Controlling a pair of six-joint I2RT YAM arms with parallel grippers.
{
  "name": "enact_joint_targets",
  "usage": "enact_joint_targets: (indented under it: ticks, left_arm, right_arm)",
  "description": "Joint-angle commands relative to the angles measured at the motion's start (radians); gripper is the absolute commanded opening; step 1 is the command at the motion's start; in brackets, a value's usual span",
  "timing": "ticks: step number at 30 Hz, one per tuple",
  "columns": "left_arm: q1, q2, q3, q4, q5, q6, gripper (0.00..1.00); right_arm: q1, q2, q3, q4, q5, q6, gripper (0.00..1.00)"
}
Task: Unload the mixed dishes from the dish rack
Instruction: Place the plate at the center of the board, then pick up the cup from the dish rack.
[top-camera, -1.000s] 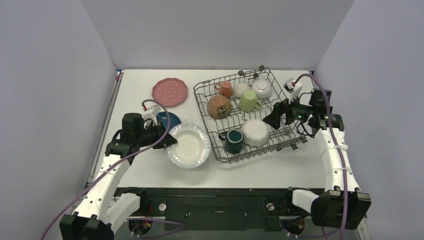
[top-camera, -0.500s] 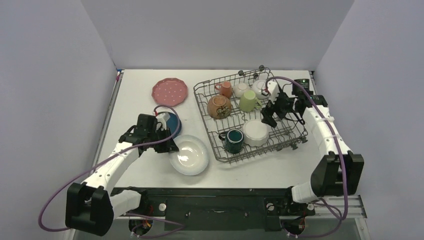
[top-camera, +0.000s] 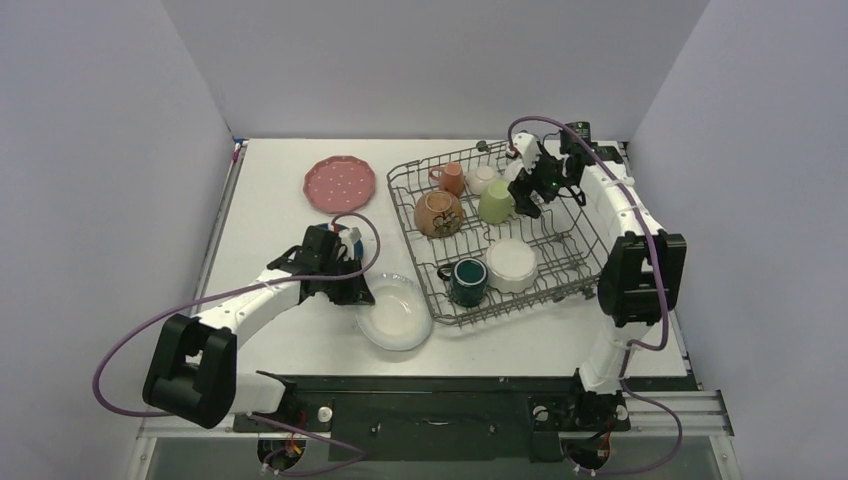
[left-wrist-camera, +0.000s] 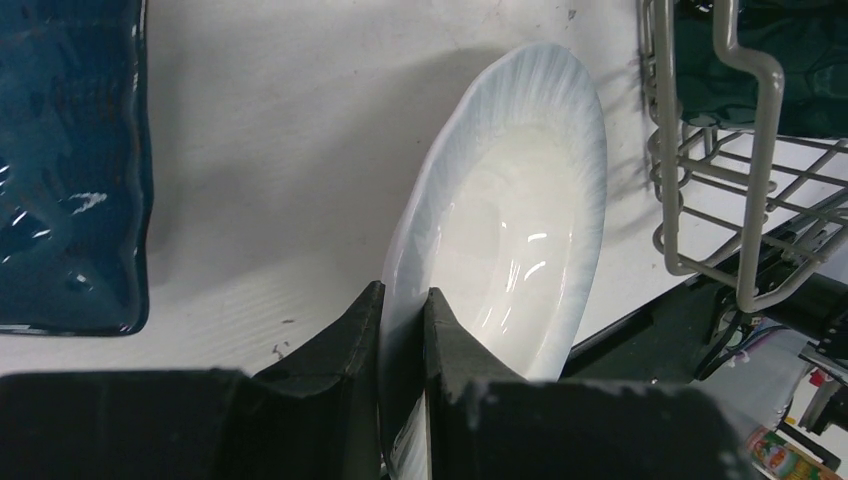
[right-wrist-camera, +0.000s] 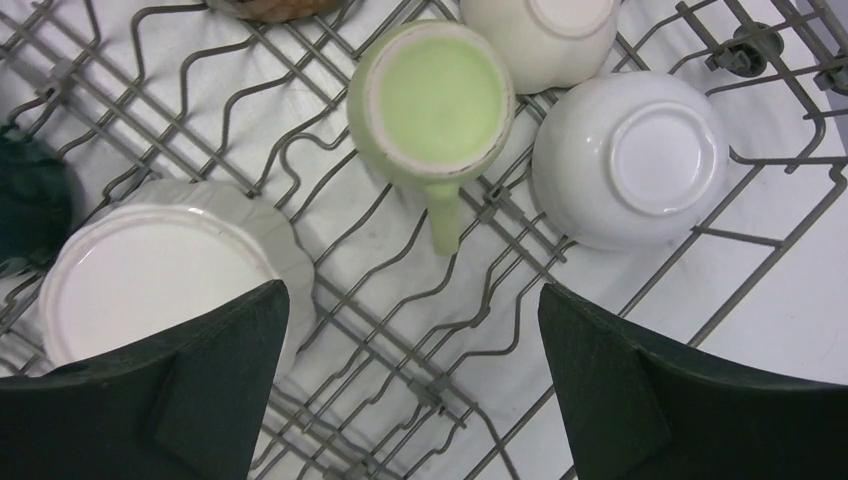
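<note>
My left gripper (top-camera: 352, 293) is shut on the rim of the white plate (top-camera: 395, 313), which lies low on the table left of the dish rack (top-camera: 588, 232); the pinch shows in the left wrist view (left-wrist-camera: 405, 330), on the plate (left-wrist-camera: 520, 220). The dark blue dish (left-wrist-camera: 60, 160) lies just behind it. My right gripper (top-camera: 523, 198) is open and empty above the rack, over the upturned light-green cup (right-wrist-camera: 432, 100), a white bowl (right-wrist-camera: 630, 155) and a larger white bowl (right-wrist-camera: 160, 270). The rack also holds the dark green mug (top-camera: 465, 280), brown bowl (top-camera: 438, 213) and orange cup (top-camera: 451, 178). The pink plate (top-camera: 340, 184) sits on the table.
The white table ends at its front edge close to the white plate (left-wrist-camera: 640, 330). The rack's wire corner (left-wrist-camera: 745, 180) stands right of the plate. Grey walls enclose the table on three sides.
My left gripper has carried the white plate right and down toward the front of the table. My right gripper has moved back and left over the rack to above the light-green cup.
</note>
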Motion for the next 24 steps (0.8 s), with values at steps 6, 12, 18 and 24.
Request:
enact_joint_targets:
  ticks: [6,12,18,24]
  left_arm:
    - [-0.017,0.048,-0.023,0.094,-0.065,-0.045,0.17]
    - [-0.017,0.033,-0.024,0.063,-0.113,-0.055,0.27]
    - [-0.020,0.029,-0.020,0.028,-0.149,-0.067,0.38]
    - [-0.018,-0.027,-0.021,0.003,-0.187,-0.074,0.57]
  right_arm:
    - [0.025,0.233,0.226,-0.098,0.084,-0.016,0.79]
    - [0.045,0.294,0.249,-0.096,0.117,-0.068,0.66]
    - [0.059,0.341,0.289,-0.094,0.110,-0.091,0.41]
    - [0.068,0.328,0.278,-0.095,0.101,-0.130,0.06]
